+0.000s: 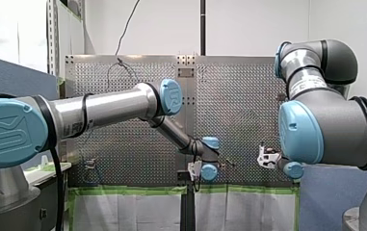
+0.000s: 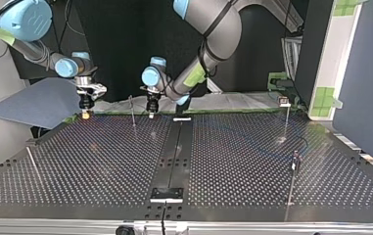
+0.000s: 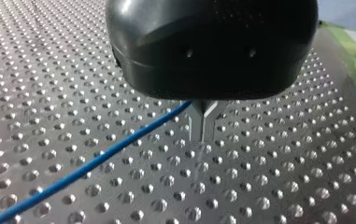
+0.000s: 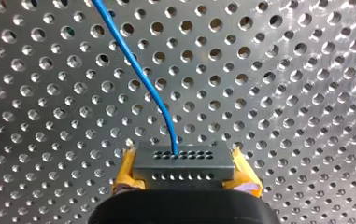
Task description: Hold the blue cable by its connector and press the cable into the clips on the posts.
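Operator: grip status?

Engineer: right gripper [image 2: 84, 115] has its yellow pads [image 4: 128, 171] clamped on the grey connector [image 4: 183, 165]. The blue cable [image 4: 140, 79] leaves its face, bowed. Left gripper [image 3: 203, 135] has its fingers [image 3: 198, 125] drawn together. Cable meets them at the fork and looks pinched there.

Operator: how to seat it?

Engineer: my call is slack out first, span lined over a clip, left pushes straight down, right only steadies. No twisting the connector. Clips are too small to make out.

Operator: room?

Engineer: both grippers hang by the table [image 2: 101, 166] edge on the arms' side, with 1 post [image 2: 132, 111] between them, near. 2 more are well apart at the top view's right: far post [image 2: 287, 120] and near post [image 2: 294, 169]. Open room toward that view's near side.
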You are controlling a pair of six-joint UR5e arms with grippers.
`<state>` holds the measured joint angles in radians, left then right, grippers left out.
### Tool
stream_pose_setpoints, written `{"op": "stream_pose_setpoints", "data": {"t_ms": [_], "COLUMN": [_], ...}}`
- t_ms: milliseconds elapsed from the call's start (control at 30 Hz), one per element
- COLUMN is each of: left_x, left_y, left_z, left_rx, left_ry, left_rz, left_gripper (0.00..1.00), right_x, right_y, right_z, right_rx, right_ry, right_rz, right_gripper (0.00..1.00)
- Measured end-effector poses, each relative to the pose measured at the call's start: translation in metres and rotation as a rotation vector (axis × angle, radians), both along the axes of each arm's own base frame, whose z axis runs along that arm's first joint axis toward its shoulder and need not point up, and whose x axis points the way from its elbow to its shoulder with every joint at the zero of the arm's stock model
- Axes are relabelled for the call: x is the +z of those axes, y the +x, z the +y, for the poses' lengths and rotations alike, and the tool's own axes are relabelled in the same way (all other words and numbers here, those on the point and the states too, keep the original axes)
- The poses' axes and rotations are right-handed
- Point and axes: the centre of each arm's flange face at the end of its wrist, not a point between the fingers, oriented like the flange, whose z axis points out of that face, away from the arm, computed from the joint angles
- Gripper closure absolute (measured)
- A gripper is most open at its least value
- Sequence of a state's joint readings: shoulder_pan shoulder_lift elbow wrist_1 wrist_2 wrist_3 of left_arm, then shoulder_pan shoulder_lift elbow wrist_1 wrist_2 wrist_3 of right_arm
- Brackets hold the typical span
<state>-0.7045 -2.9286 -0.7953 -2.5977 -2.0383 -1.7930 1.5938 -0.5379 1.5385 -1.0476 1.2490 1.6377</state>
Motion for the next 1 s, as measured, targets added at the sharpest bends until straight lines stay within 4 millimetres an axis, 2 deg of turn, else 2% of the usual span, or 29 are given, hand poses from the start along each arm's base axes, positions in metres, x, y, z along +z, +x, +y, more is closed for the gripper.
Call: {"op": "stream_pose_setpoints", "data": {"t_ms": [300,333,367,400,433,467,767,1000], "left_x": [-0.005,-0.007,-0.008,-0.01,-0.012,-0.014,-0.023,-0.008], "left_y": [0.0,-0.001,-0.002,-0.004,-0.006,-0.008,-0.026,-0.042], "left_z": [0.006,0.007,0.008,0.008,0.009,0.009,-0.001,-0.011], "left_rx": [0.008,0.007,0.005,0.0,-0.004,-0.008,-0.087,-0.143], "left_ry": [0.012,0.015,0.019,0.025,0.028,0.03,0.039,0.076], "left_rz": [0.014,0.016,0.017,0.017,0.017,0.016,0.02,0.007], "left_gripper": [1.0,0.81,0.58,0.58,0.23,0.0,0.0,0.0], "right_x": [0.002,0.002,0.002,0.002,0.002,0.002,0.001,0.001], "right_y": [0.003,0.004,0.004,0.005,0.005,0.005,0.006,0.01], "right_z": [-0.003,-0.002,-0.002,-0.002,-0.002,-0.002,-0.001,0.0], "right_rx": [0.008,0.009,0.01,0.011,0.011,0.011,0.013,0.018], "right_ry": [-0.004,-0.004,-0.004,-0.004,-0.004,-0.004,-0.001,0.0], "right_rz": [-0.002,-0.002,-0.002,-0.002,-0.002,-0.002,-0.002,-0.002], "right_gripper": [1.0,1.0,1.0,1.0,1.0,1.0,1.0,1.0]}}
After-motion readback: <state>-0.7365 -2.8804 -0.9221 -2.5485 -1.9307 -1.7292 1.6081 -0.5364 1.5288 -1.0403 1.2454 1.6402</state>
